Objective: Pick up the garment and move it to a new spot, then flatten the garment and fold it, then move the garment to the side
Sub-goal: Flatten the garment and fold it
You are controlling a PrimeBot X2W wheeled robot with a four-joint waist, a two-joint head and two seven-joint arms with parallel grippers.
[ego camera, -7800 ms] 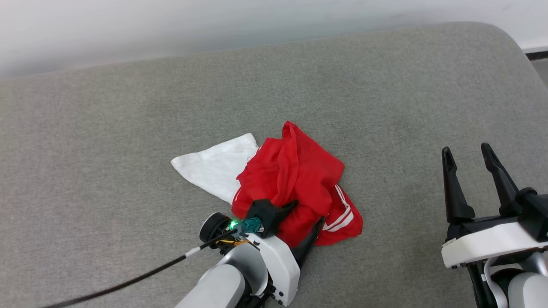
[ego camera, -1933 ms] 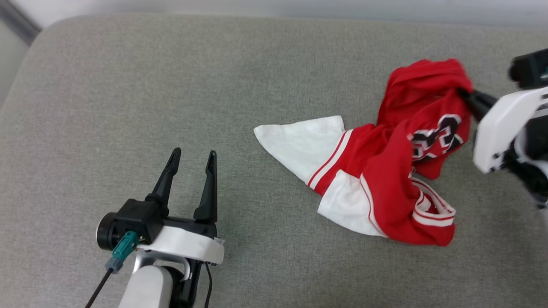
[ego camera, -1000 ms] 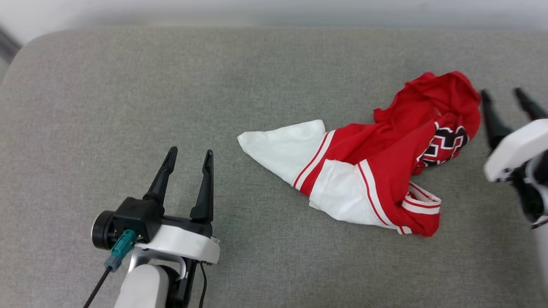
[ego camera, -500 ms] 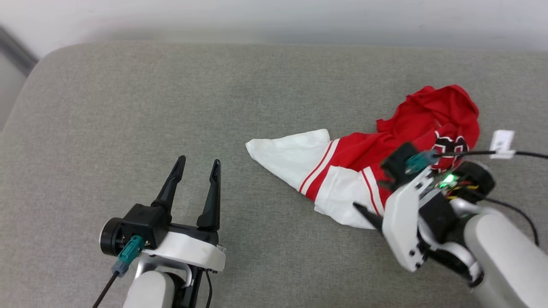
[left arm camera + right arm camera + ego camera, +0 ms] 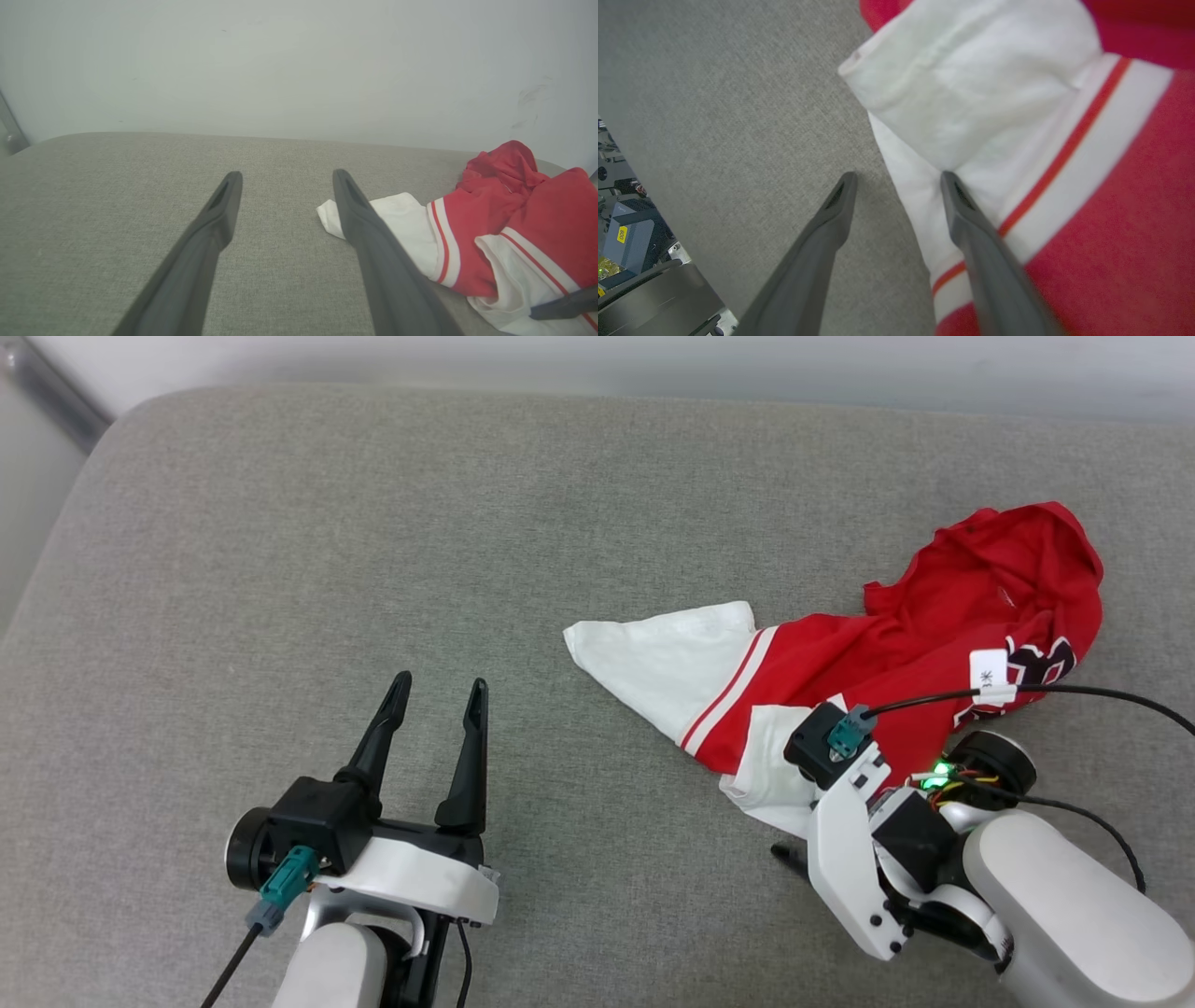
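Grey cushion [image 5: 373,523]; garment [image 5: 896,653] heaped centre-right of the head view. I've let its top go and brought the right gripper [image 5: 897,176] down, jaws apart astride the edge of a white sleeve [image 5: 971,93]. Left gripper [image 5: 440,681] idle, spread. Flattening begins, I'd say.

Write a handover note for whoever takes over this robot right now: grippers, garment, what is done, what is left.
Left gripper: open, over bare cushion, apart from the garment.
Right gripper: open, astride the white sleeve edge, not closed on it.
Garment: crumpled on the grey cushion, at the robot's right.
Done: no flattening or folding yet.
To do: grip, spread flat, fold, move aside.
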